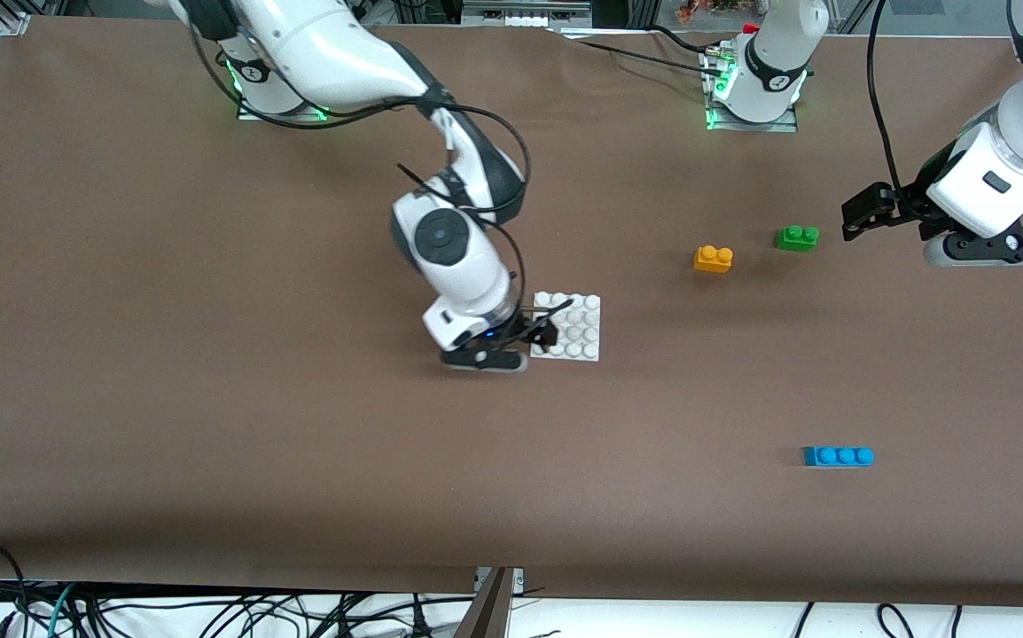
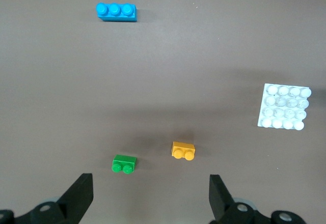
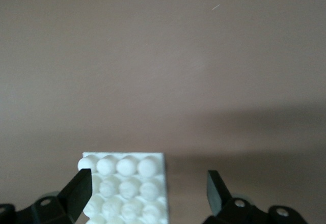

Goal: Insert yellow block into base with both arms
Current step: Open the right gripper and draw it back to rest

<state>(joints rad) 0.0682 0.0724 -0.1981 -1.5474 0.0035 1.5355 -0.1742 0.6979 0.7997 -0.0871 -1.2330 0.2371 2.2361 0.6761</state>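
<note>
On the brown table (image 1: 210, 399), the yellow block (image 1: 713, 259) sits upright, studs up, untouched, toward the left arm's end. A green brick (image 1: 797, 237) lies just beside it, slightly farther from the front camera and closer to the left arm's end; the two are apart, not touching. The left wrist view shows the same pair side by side, yellow block (image 2: 183, 150) and green brick (image 2: 124, 164), with clear table between them.

The base (image 1: 584, 330) lies flat near the table's middle, well apart from the yellow block, toward the right arm's end. The right gripper (image 1: 540, 337) is at the base's edge on the right arm's side, fingers spread wide and holding nothing. In the right wrist view one finger (image 3: 79, 186) overlaps the base's (image 3: 127, 183) corner studs, the other finger is over bare table; contact cannot be told.

The left gripper (image 1: 862, 215) hangs in the air over bare table, near the green brick, fingers (image 2: 81, 191) wide apart and empty.

A blue brick (image 1: 839, 455) lies alone, nearer the front camera than the other bricks, well apart from all.
</note>
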